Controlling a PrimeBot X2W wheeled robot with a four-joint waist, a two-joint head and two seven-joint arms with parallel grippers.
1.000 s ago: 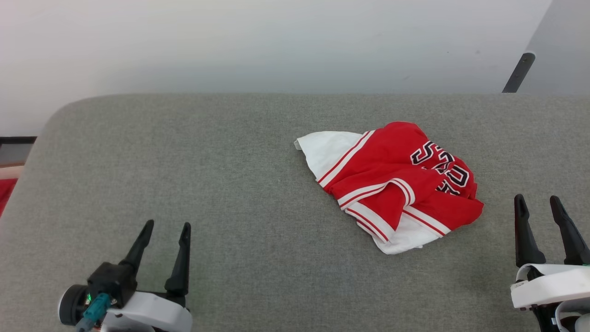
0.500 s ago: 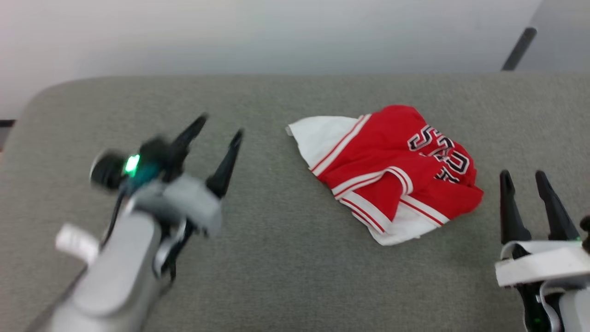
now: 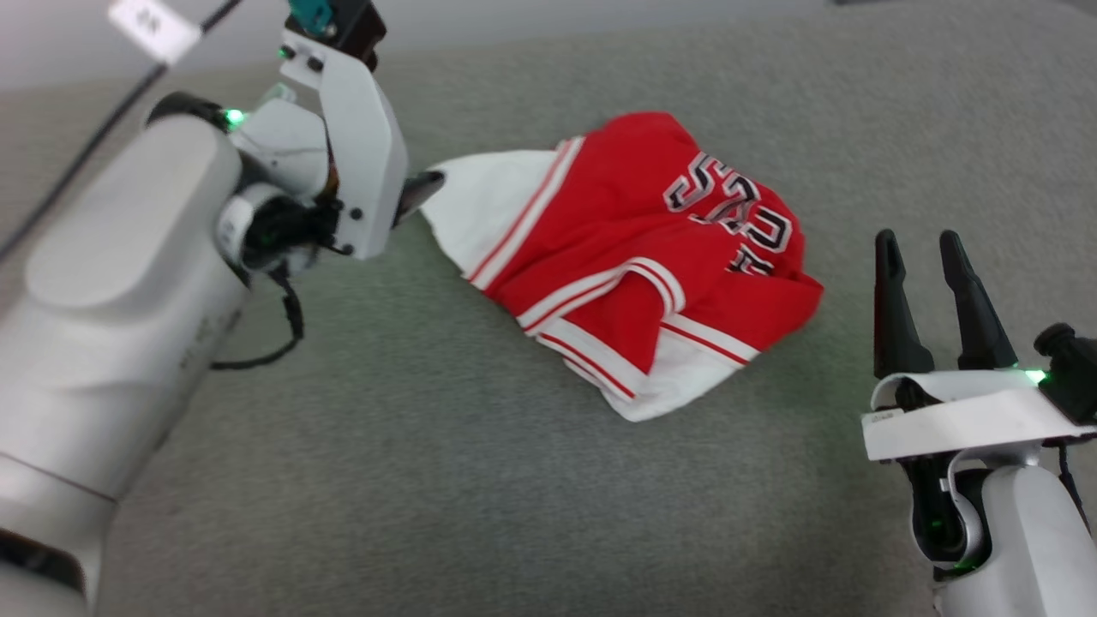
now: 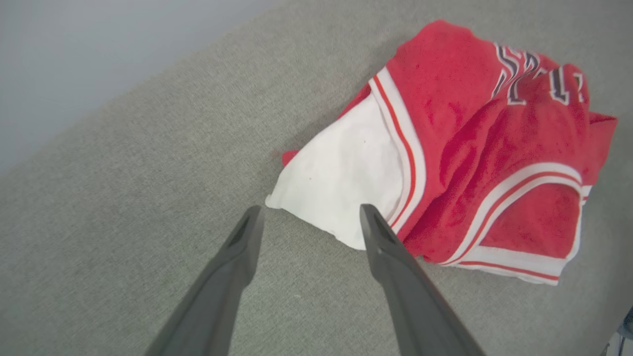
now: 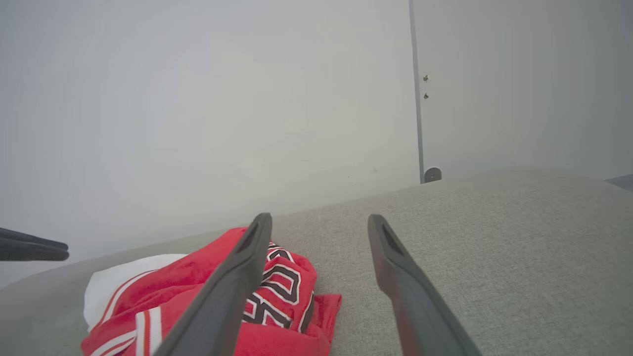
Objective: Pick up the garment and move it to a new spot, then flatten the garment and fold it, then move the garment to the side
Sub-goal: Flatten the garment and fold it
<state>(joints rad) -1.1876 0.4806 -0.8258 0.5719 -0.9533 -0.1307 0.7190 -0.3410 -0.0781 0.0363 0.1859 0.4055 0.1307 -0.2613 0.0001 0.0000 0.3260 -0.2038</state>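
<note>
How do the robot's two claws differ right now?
The left gripper angles down at the garment, its fingers flanking the white sleeve edge. The right gripper points roughly level, off the garment's red side, clear of it. Both are open and hold nothing.

Garment (image 3: 634, 257): red body at the centre of the head view, with a white sleeve panel at its left end. Trim bands are white with thin red stripes. Block letters at its upper right are black with white outlines.

Upholstered surface (image 3: 428, 480): uniform grey-green weave, no pattern.

Left gripper (image 4: 309, 212): dark grey fingers. Left wrist housing (image 3: 360, 146), upper left: white, with a teal connector (image 3: 310, 10).

Right gripper (image 3: 919, 244): black fingers. Right wrist housing (image 3: 951, 416), lower right: white, with a green indicator light (image 3: 1034, 375).

Wall (image 5: 198, 99): plain pale grey.
</note>
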